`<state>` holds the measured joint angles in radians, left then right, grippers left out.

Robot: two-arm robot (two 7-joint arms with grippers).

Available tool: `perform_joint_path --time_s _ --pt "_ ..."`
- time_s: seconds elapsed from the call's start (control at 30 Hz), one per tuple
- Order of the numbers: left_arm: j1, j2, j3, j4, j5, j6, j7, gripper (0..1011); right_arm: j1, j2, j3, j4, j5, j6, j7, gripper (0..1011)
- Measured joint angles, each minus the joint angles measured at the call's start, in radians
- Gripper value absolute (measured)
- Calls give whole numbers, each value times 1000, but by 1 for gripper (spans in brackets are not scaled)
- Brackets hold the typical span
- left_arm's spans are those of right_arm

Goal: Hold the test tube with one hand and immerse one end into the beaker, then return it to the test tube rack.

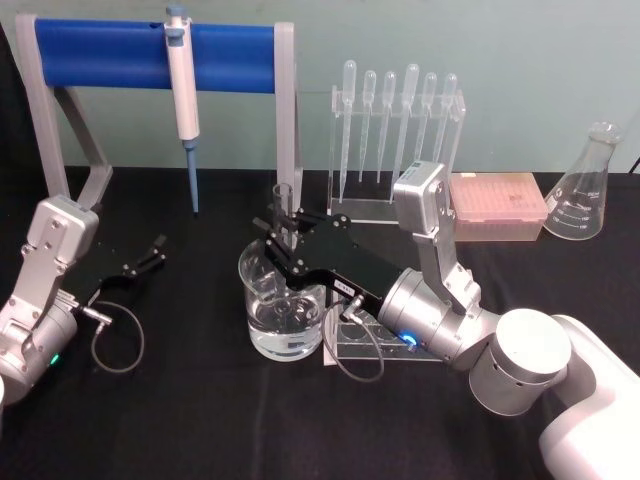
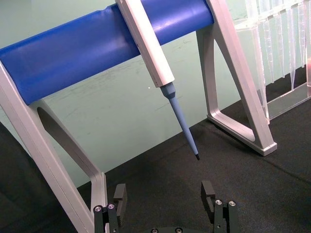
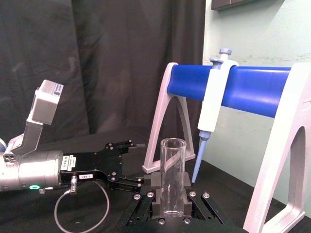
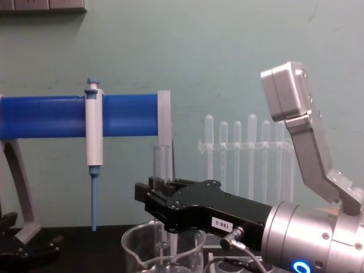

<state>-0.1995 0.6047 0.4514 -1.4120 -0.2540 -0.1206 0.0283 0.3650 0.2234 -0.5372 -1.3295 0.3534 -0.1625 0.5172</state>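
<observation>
Right tool [image 1: 283, 232] clamps the upright test tube [image 1: 283, 215] directly over the water-filled beaker [image 1: 284, 305], lower end apparently dipped inside; immersion seems underway, so next comes a straight lift out. Left tool [image 1: 155, 250] is held open just above the surface

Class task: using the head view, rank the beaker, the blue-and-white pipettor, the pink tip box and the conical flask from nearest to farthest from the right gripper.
1. beaker: directly beneath the right gripper, which holds the test tube over it.
2. pipettor: behind and to the left, hanging on the blue stand.
3. pink tip box: off to the right, behind the arm.
4. conical flask: far right.
</observation>
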Motion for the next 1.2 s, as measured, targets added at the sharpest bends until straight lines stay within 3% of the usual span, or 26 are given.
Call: perform_joint_path --time_s 1.2 --pt "0 0 0 0 0 0 0 1000 0 0 0 0 0 0 0 224"
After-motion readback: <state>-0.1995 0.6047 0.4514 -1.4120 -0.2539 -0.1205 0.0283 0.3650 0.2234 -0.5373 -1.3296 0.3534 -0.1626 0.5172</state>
